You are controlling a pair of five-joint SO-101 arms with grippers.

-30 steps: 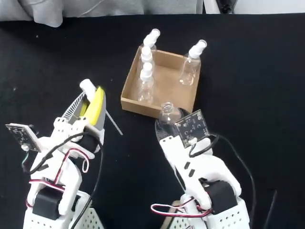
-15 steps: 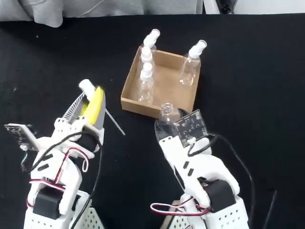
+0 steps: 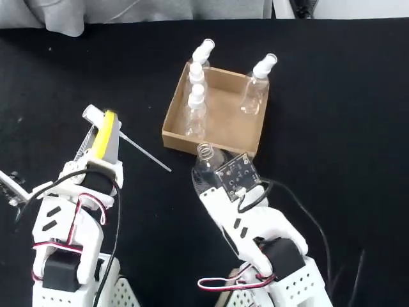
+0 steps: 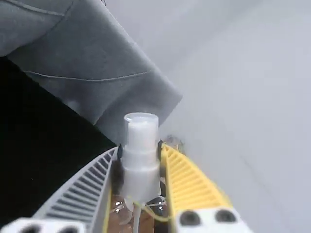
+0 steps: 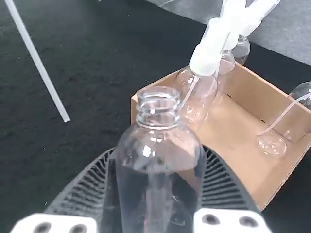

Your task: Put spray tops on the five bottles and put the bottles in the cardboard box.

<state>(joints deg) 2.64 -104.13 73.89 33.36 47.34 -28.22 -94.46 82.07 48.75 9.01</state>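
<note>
Two grips: left fingers (image 4: 139, 151) pinch spray top (image 4: 140, 131), tube toward bottle (image 5: 156, 121), held by right fingers (image 5: 159, 162), neck boxward.

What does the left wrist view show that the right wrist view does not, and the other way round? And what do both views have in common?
Left wrist view's own: the head of the spray top, clamped in the left gripper, with a grey cloth behind it. Right wrist view's own: the uncapped bottle clamped in the right gripper, the cardboard box and capped bottles standing in it. Shared: the black table and the spray top's thin tube, seen at its root in the left wrist view and along its length in the right wrist view.
</note>
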